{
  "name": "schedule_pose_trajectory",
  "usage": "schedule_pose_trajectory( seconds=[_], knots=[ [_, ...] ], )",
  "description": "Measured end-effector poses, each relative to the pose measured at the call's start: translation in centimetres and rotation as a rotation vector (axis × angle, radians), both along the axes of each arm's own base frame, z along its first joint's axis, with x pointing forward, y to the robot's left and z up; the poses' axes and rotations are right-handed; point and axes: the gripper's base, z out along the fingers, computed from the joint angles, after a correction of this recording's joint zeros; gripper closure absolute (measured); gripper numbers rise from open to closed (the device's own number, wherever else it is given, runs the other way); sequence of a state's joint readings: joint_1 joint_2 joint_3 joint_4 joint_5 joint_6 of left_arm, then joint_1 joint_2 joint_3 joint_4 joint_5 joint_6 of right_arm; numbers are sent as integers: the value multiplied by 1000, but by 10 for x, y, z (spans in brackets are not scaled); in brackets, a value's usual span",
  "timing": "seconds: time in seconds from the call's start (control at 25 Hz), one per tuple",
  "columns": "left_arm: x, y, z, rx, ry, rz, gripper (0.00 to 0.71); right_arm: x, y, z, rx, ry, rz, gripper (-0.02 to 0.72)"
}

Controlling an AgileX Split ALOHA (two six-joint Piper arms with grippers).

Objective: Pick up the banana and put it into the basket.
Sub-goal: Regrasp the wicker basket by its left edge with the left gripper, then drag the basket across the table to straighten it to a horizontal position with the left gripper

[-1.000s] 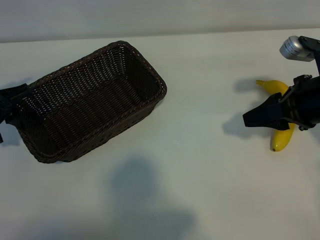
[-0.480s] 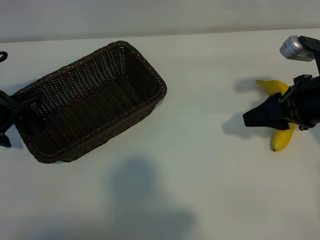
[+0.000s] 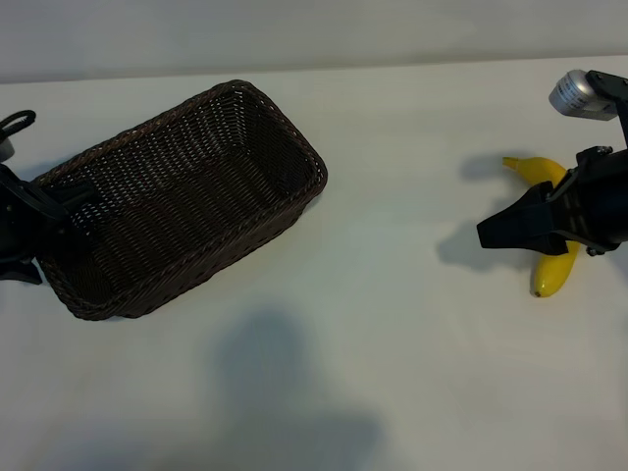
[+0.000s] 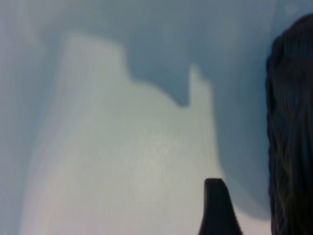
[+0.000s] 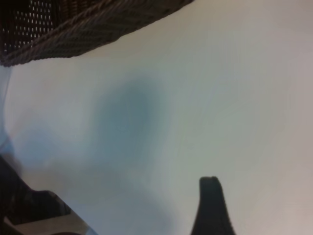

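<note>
The dark brown wicker basket (image 3: 186, 196) lies empty at the table's left middle. The yellow banana (image 3: 552, 273) lies on the table at the far right. My right gripper (image 3: 491, 234) hangs over its middle, pointing left, so only the banana's two ends show. It is open and holds nothing: in the right wrist view one finger (image 5: 210, 205) stands over bare table, with the basket's rim (image 5: 88, 24) far off. My left gripper (image 3: 49, 231) is open at the basket's left end. The left wrist view shows one of its fingers (image 4: 217, 210) beside the basket wall (image 4: 291, 137).
The white table (image 3: 392, 343) stretches between basket and banana, with a broad soft shadow (image 3: 275, 383) at the front. A silver cylinder (image 3: 579, 95) on the right arm sits above the banana at the right edge.
My left arm has come farther into view from the left edge and now stands against the basket's left end. The right arm, banana and basket have not moved.
</note>
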State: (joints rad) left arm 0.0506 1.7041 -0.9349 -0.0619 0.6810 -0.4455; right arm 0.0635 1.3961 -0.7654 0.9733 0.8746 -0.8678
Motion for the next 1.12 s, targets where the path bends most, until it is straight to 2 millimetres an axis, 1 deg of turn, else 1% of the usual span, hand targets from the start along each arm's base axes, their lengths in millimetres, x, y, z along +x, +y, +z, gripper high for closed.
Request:
schedule_pose_trajectory(
  seconds=[0.12, 0.44, 0.56, 0.72, 1.12],
  knots=[
    [3, 0, -6, -1, 0, 2, 245, 0, 0, 0, 0, -1, -1, 199],
    [8, 0, -14, -2, -18, 9, 336, 0, 0, 0, -1, -1, -4, 199],
    [9, 0, -14, -3, -26, 12, 384, 0, 0, 0, 0, 1, -5, 199],
    [10, 0, -14, -9, -43, 24, 476, 0, 0, 0, 0, 1, -5, 199],
    [11, -1, -14, -15, -46, 24, 485, 0, 0, 0, 1, 3, -7, 199]
  ],
)
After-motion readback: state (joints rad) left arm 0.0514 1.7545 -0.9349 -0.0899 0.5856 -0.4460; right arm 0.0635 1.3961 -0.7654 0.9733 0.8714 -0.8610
